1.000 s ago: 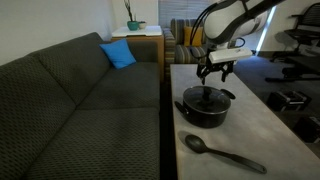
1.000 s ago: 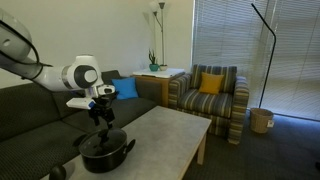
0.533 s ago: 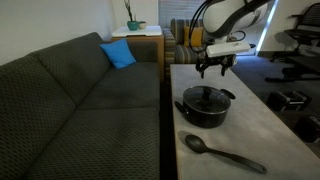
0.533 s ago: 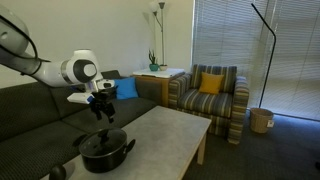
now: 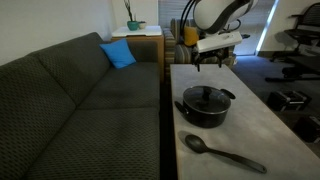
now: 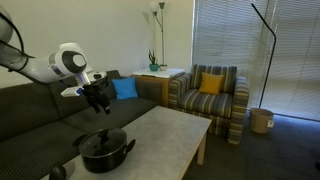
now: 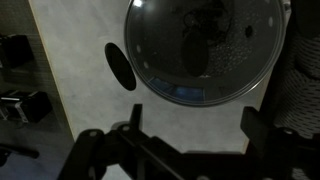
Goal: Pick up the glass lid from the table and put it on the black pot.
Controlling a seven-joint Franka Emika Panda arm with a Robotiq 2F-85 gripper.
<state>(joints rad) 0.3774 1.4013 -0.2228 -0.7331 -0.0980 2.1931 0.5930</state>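
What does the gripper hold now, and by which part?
Nothing. The gripper is open, fingers apart and empty; the glass lid lies on the black pot.

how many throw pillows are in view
2: a blue pillow on the dark grey sofa, and a yellow pillow on the striped armchair. More may be hidden off-frame.

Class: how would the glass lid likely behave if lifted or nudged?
The glass lid looks stiff but probably breakable. Its smooth surface likely slips; the knob seems the surer hold. Resting on the black pot, a nudge might slide it.
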